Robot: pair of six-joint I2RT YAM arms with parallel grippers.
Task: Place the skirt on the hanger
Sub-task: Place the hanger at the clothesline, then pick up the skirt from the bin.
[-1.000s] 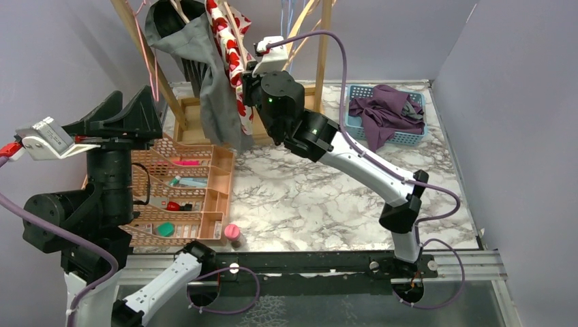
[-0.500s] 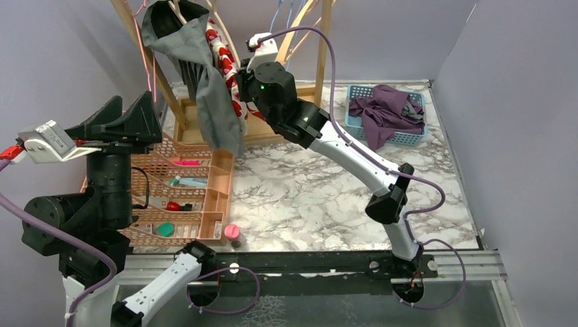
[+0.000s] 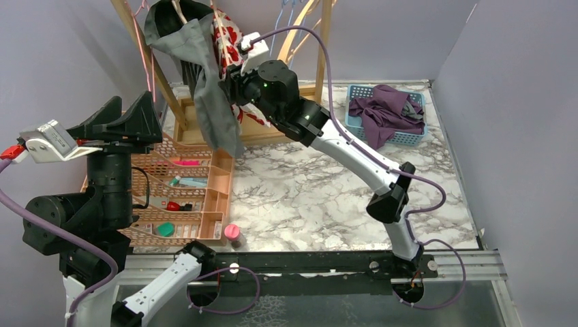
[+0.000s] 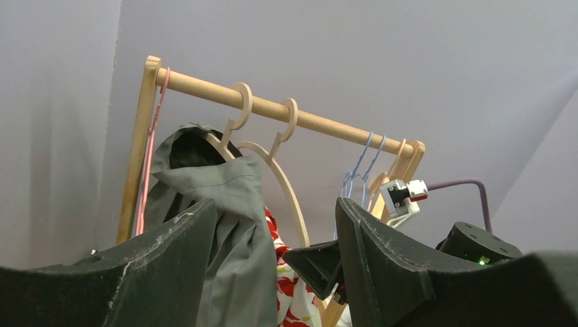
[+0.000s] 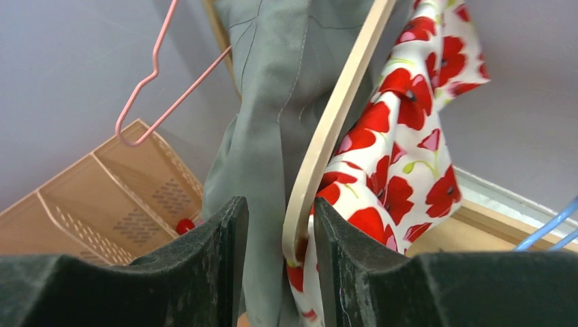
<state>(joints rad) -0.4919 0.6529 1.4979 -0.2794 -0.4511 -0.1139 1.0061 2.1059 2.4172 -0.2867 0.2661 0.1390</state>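
The skirt (image 3: 229,39), white with red poppies, hangs over a pale wooden hanger (image 5: 328,128) on the rack, next to a grey garment (image 3: 208,89). My right gripper (image 3: 230,76) is up at the rack. In the right wrist view its jaws (image 5: 279,212) stand apart around the hanger's lower end, with the skirt (image 5: 403,158) draped against the right finger. Neither finger presses on the hanger. My left gripper (image 3: 129,102) is raised at the far left, open and empty. In its wrist view it (image 4: 272,204) faces the rack and the hanger (image 4: 287,181).
A wooden rail (image 4: 320,122) carries the wooden hooks, blue wire hangers (image 4: 361,163) and a pink wire hanger (image 5: 146,82). An orange tray (image 3: 218,178) of small items lies at the left. A blue basket (image 3: 354,121) with purple clothes sits at the back right. A pink-capped bottle (image 3: 232,231) stands near the front.
My right arm has gone slightly down and to the left, closer to the rack, carrying the skirt's lower part with it. Its jaws were shut and now stand apart. The left arm is still.
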